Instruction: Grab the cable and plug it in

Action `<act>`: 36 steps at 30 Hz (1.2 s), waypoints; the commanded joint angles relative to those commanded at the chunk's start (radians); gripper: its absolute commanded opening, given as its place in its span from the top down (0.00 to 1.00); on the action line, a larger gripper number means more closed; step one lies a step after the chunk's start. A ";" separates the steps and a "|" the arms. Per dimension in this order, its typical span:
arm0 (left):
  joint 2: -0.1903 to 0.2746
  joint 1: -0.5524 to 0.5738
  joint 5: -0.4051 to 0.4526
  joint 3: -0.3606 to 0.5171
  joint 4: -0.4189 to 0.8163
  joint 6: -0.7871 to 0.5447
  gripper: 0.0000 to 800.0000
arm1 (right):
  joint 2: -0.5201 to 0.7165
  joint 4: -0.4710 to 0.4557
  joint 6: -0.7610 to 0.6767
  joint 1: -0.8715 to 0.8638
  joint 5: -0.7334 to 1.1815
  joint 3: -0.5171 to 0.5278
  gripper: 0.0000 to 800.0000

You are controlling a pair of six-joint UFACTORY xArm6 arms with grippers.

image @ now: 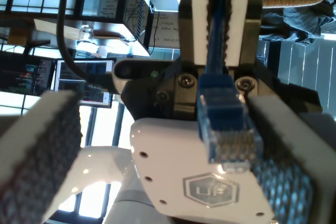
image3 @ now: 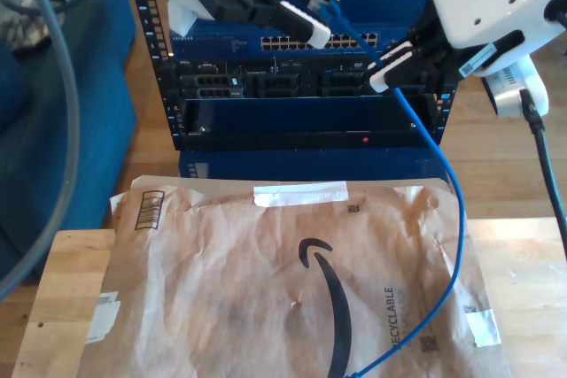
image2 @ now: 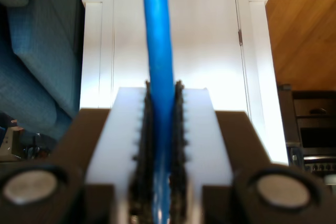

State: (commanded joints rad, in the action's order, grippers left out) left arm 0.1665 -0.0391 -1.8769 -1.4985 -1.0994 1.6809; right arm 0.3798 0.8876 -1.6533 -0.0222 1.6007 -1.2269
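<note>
While my second gripper (image3: 390, 73) clamps the thin bright-blue Ethernet cable (image3: 447, 219) between its white pads, my first gripper (image3: 306, 11) stands unclenched around the cable's translucent plug (image: 226, 129). From the second gripper the cable trails toward six o'clock over the crumpled brown paper mailer (image3: 266, 289), before the dark-blue server rack (image3: 266, 86).

Legible markings:
- Brown paper mailer (image3: 266, 281), lying on the worktop (image3: 53, 307): "RECYCLABLE" printed sideways near its end at the exterior view's right; black curved arrow logo at centre; barcode near its far corner at the exterior view's left, digits unreadable.
- White arm housing (image: 210, 182): hexagon badge reading "UF".
- Whiteboard handwriting: illegible.
</note>
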 joint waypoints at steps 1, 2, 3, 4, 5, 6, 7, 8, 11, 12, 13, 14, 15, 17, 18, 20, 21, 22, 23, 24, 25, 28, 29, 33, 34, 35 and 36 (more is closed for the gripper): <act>0.000 0.000 0.002 0.000 0.000 0.000 0.53 | 0.000 0.000 -0.002 0.000 0.000 0.000 0.97; 0.000 -0.002 0.005 0.000 0.000 0.000 0.54 | 0.000 0.000 -0.002 0.000 0.000 0.000 0.97; 0.000 -0.003 0.005 0.000 0.000 0.000 0.56 | 0.000 0.000 -0.002 0.000 0.000 0.000 0.97; 0.000 -0.003 0.008 0.000 0.000 0.000 0.57 | 0.000 0.000 -0.002 0.000 0.000 0.000 0.97; 0.000 -0.003 0.008 0.000 0.000 0.000 0.59 | 0.000 0.000 -0.002 0.000 0.000 0.000 0.97; 0.000 -0.003 0.009 0.000 0.000 0.000 0.61 | 0.000 -0.002 -0.002 0.002 0.000 0.000 0.97; 0.000 -0.005 0.009 0.000 0.000 -0.002 0.63 | 0.000 -0.002 -0.002 0.009 0.000 0.000 0.97; 0.000 -0.005 0.009 0.000 0.000 -0.002 0.64 | 0.000 -0.002 -0.002 0.015 0.000 0.002 0.97; 0.000 -0.005 0.009 0.000 0.000 -0.002 0.67 | 0.000 -0.008 -0.002 0.017 0.000 0.002 0.97; 0.000 -0.005 0.009 0.000 0.002 -0.002 0.67 | 0.000 -0.008 -0.002 0.017 0.000 0.002 0.97; 0.000 -0.005 0.009 0.000 0.002 -0.002 0.68 | 0.000 -0.009 -0.002 0.017 0.000 0.002 0.97; 0.000 -0.005 0.009 0.000 0.002 -0.002 0.69 | 0.000 -0.011 -0.002 0.018 0.000 0.002 0.97; 0.000 -0.005 0.008 0.000 0.002 -0.002 0.69 | 0.000 -0.011 -0.002 0.018 0.000 0.002 0.97; 0.000 -0.005 0.008 0.000 0.003 -0.002 0.69 | 0.000 -0.009 -0.002 0.018 0.000 0.000 0.97; 0.000 -0.005 0.008 0.000 0.003 -0.002 0.69 | 0.000 -0.009 -0.002 0.018 0.000 0.000 0.97; 0.000 -0.006 0.008 0.000 0.003 -0.002 0.69 | 0.000 -0.011 -0.002 0.018 0.000 0.002 0.97; 0.000 -0.005 0.008 0.000 0.005 -0.002 0.69 | 0.000 -0.011 -0.002 0.018 0.000 0.002 0.97; 0.000 -0.005 0.006 0.000 0.005 -0.002 0.69 | 0.000 -0.011 -0.002 0.018 0.000 0.002 0.97; 0.000 -0.005 0.006 0.000 0.005 -0.002 0.69 | 0.000 -0.011 -0.002 0.018 0.000 0.002 0.97; 0.000 -0.005 0.008 0.000 0.005 -0.002 0.69 | 0.000 -0.009 -0.002 0.018 0.000 0.002 0.97; 0.000 -0.006 0.006 0.000 0.005 -0.002 0.69 | 0.000 -0.009 -0.002 0.018 0.000 0.002 0.97; 0.000 -0.006 0.006 0.000 0.005 -0.002 0.69 | 0.002 -0.009 -0.002 0.017 0.000 0.002 0.97; 0.000 -0.006 0.008 0.000 0.005 -0.002 0.69 | 0.002 -0.009 -0.002 0.017 0.000 0.002 0.97; 0.000 -0.006 0.008 0.000 0.005 -0.002 0.69 | 0.003 -0.009 -0.002 0.017 0.000 0.002 0.97; 0.000 -0.006 0.008 0.000 0.005 0.000 0.69 | 0.003 -0.009 -0.002 0.017 0.000 0.002 0.97; 0.000 -0.006 0.008 0.000 0.006 0.000 0.69 | 0.003 -0.009 -0.003 0.017 0.000 0.002 0.97; 0.000 -0.006 0.008 0.000 0.006 0.000 0.69 | 0.003 -0.009 -0.002 0.017 -0.002 0.002 0.97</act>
State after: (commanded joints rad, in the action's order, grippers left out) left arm 0.1665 -0.0453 -1.8692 -1.4985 -1.0932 1.6809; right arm 0.3828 0.8784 -1.6548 -0.0054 1.5992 -1.2254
